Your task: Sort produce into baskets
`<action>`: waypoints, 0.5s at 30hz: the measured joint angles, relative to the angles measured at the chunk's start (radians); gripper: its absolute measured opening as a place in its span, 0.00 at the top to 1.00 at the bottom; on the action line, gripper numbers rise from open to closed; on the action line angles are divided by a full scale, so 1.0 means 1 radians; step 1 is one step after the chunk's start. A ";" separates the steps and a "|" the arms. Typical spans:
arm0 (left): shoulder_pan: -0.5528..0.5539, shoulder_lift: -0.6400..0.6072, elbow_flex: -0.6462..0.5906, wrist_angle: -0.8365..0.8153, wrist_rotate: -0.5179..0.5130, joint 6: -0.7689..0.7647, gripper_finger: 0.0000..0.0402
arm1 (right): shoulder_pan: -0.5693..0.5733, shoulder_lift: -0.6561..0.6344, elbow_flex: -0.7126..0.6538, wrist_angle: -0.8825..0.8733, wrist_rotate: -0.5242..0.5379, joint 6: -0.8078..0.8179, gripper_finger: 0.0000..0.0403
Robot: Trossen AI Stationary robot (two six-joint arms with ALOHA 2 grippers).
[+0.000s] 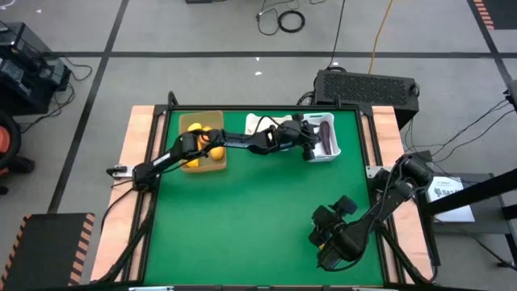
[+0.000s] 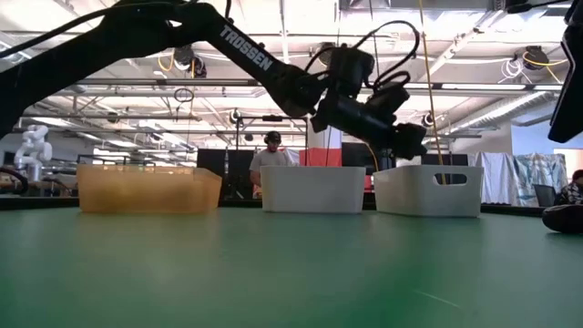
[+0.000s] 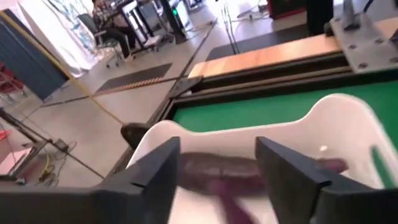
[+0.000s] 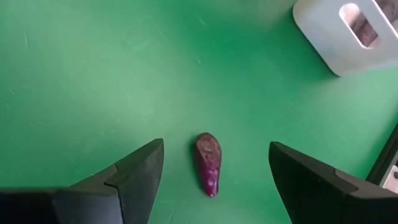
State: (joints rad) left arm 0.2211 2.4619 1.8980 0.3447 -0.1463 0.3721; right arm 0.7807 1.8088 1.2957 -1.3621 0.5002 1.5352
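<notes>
Reaching across the far side of the table [image 1: 242, 218], my left gripper [image 3: 217, 171] hangs over the right-hand white bin [image 1: 325, 137], fingers spread wide with nothing between them. Seen past those fingers, dark purple eggplant pieces [image 3: 214, 171] lie on the floor of this bin. From table height, the same gripper [image 2: 401, 137] sits just above the bin's rim [image 2: 428, 189].

The second white bin [image 2: 312, 189] stands in the middle of the row, its top mostly covered by my left arm. The tan-brown tray [image 1: 202, 149] stands at the left end and holds round orange-yellow fruits [image 1: 215, 153].

My right gripper [image 1: 323, 237] is positioned over the near right part of the table, well apart from the bins. Its fingers [image 4: 134, 171] are also spread wide and hold nothing. One eggplant piece [image 4: 208, 163] lies alone on the green surface, between the two fingers as that wrist camera sees it, untouched by either. A corner of a white bin [image 4: 348, 34] shows farther off in that view.
</notes>
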 joint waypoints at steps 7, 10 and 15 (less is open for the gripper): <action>-0.026 -0.005 0.000 -0.045 -0.044 0.000 0.34 | 0.000 0.000 0.000 0.000 -0.013 0.029 0.30; -0.050 -0.034 0.000 -0.155 -0.095 -0.001 0.33 | 0.000 0.000 0.000 -0.005 -0.069 0.028 0.30; -0.090 -0.103 0.001 -0.361 -0.081 -0.065 0.33 | 0.024 -0.002 0.000 -0.053 -0.218 -0.032 0.30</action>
State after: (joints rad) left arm 0.1313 2.3585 1.8992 -0.0163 -0.2273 0.3068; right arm 0.8047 1.8069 1.2957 -1.4150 0.2827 1.5029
